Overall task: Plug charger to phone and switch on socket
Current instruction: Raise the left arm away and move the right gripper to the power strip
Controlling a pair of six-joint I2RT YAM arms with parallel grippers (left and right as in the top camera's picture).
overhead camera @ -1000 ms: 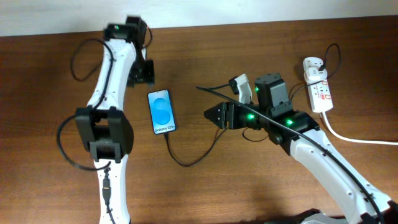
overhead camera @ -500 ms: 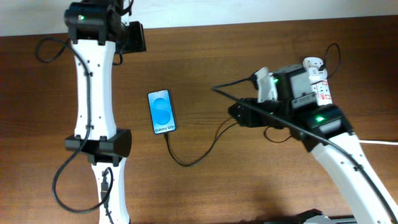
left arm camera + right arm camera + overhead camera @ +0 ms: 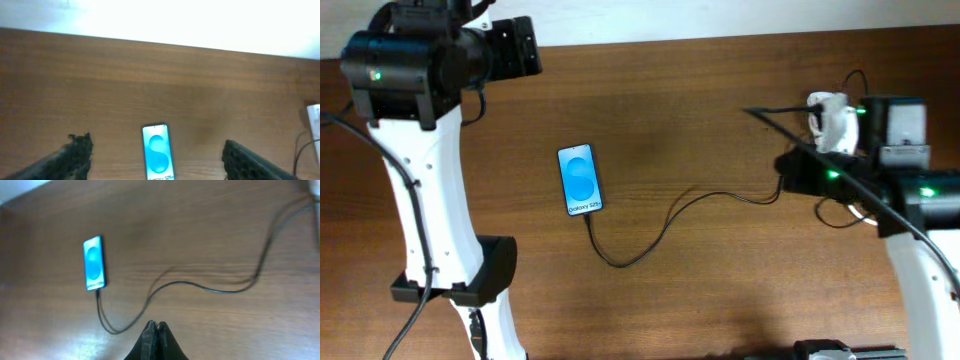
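The phone (image 3: 580,179) lies flat on the wooden table, its blue screen lit. The charger (image 3: 665,218), a thin black cable, runs from the phone's near short edge, loops toward the front and trails right under my right arm. The socket (image 3: 817,102) is mostly covered by that arm; only its far end shows. My left gripper (image 3: 525,48) hangs open high above the far left, with the phone (image 3: 158,152) well below between its fingers (image 3: 77,152). My right gripper (image 3: 155,326) is shut on nothing, above the table right of the charger (image 3: 200,286) and the phone (image 3: 94,270).
The table's far edge meets a pale wall (image 3: 720,20). My left arm's white links (image 3: 425,190) stand over the table's left side. A black robot cable (image 3: 790,115) slants across near the socket.
My left arm rose and swung back to the far left while its gripper opened wide. My right arm pulled back right over the socket and its gripper shut. The phone did not move.
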